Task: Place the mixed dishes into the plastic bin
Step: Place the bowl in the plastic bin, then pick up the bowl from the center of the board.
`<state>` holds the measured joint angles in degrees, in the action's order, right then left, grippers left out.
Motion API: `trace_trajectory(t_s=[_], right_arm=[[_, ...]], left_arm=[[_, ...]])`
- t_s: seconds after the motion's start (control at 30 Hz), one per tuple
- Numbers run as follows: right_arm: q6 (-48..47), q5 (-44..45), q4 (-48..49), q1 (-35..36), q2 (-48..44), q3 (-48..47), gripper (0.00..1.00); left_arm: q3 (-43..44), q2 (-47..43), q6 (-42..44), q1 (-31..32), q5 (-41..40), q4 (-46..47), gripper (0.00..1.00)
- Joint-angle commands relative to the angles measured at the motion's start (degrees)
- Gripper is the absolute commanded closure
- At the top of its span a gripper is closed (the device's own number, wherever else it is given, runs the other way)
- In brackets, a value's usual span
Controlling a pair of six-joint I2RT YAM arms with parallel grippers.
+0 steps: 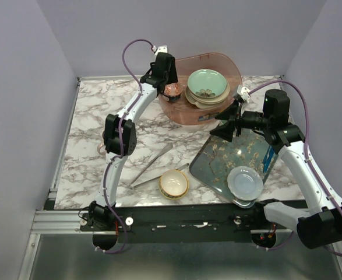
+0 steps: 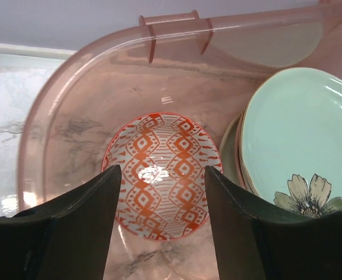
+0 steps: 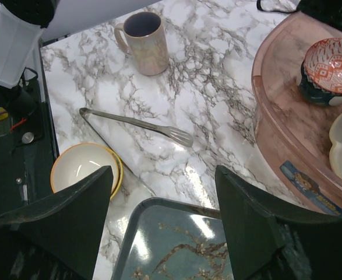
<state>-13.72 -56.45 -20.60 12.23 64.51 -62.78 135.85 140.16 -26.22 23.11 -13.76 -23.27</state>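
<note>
The pink plastic bin (image 1: 211, 56) stands at the back. In it a mint-green plate (image 1: 207, 83) tops a stack of plates, and a small red patterned bowl (image 1: 172, 90) sits at the left. My left gripper (image 1: 165, 74) is open and empty just above that bowl (image 2: 162, 140), inside the bin (image 2: 171, 23). In the right wrist view the red bowl (image 3: 334, 64) rests in a navy bowl (image 3: 319, 94). My right gripper (image 1: 224, 125) is open and empty over the tray's far corner. A beige bowl (image 1: 173, 184) and a lilac mug (image 3: 143, 42) stand on the table.
A floral tray (image 1: 217, 160) lies at the front right with a pale bowl (image 1: 244, 182) on it. Metal tongs (image 1: 153, 166) lie between the tray and the left arm. In the top view the left arm's elbow mostly hides the mug.
</note>
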Motion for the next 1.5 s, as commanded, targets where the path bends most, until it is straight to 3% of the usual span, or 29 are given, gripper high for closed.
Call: trace_trajectory(t_s=[0.0,0.2,0.43,0.5,0.73,0.87,1.0,1.13,1.33,1.47], right_arm=[[-1.8,-1.6,0.8,-0.6,-0.4,0.9,0.18],[-4.7,-3.3,0.8,-0.8,-0.3,1.9,0.1],[-9.8,-6.7,0.3,-0.8,-1.1,3.5,0.08],[-11.8,-7.4,0.2,-0.8,-1.4,4.3,0.08],[-17.6,-9.0,-0.8,-0.8,-2.8,5.1,0.05],[-22.2,-14.9,-1.0,-0.7,-4.0,6.4,0.0],[-34.6,-20.7,-4.0,-0.6,-6.1,9.4,0.0],[-37.5,-24.0,-4.4,-0.5,-6.4,10.9,0.0],[-39.0,-20.6,-8.0,2.4,-3.9,8.2,0.0],[-37.5,-13.3,-8.8,6.7,-2.3,6.7,0.0]], left_arm=[[-3.7,-10.2,3.5,-2.0,5.1,0.9,0.27],[-10.4,-19.6,5.5,-2.4,10.9,4.5,0.12],[-21.9,-31.9,6.2,-2.6,16.2,7.4,0.08],[-27.1,-36.5,6.2,-2.7,17.1,8.8,0.01],[-42.8,-51.5,5.9,-3.0,19.4,12.4,0.01],[-53.5,-60.3,5.5,-3.2,19.9,14.5,0.01],[-61.1,-70.0,6.7,-3.2,19.6,14.3,0.01],[-68.9,-77.8,8.5,-3.2,19.2,15.6,0.01],[-77.6,-86.4,10.7,-3.2,19.2,15.3,0.01],[-83.5,-91.1,12.2,-3.2,18.5,16.2,0.01]])
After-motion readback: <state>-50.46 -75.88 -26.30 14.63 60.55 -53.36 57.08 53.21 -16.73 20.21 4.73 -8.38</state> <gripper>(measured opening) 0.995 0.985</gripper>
